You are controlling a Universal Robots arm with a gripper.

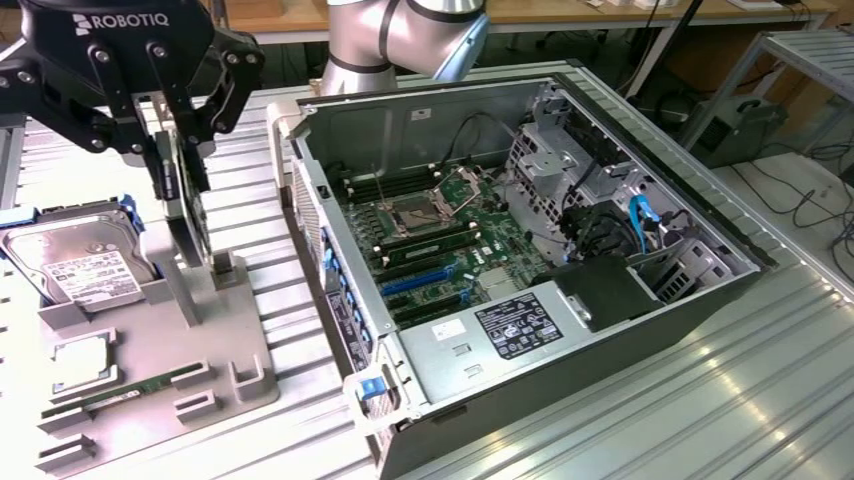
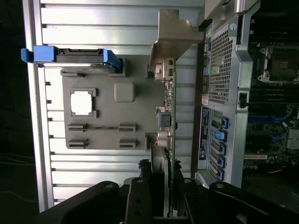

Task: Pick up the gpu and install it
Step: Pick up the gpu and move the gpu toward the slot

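Slatted aluminium bench [image 1: 694, 400] with lab desks behind, open PC case [image 1: 441, 150] on the exterior view's right, grey parts tray [image 1: 160, 340] on its left. The gripper [image 1: 176, 145] had its fingers pinched partway in on the top edge of the gpu [image 1: 187, 215], and the card stood upright on edge over the tray, just beside the hard drive [image 1: 80, 265]. We couldn't tell if its lower edge was clear of the tray's slot posts [image 1: 220, 272]. From the wrist cam we saw the card edge-on, with the silver bracket [image 2: 175, 32] at the far end. Our take: a grip this thin wants a dead-straight vertical pull, no twist, or the board will bind in the posts or slip. Room was tight sideways, with the case wall [image 1: 300, 200] near on one side and the drive on the other, but plenty open above.
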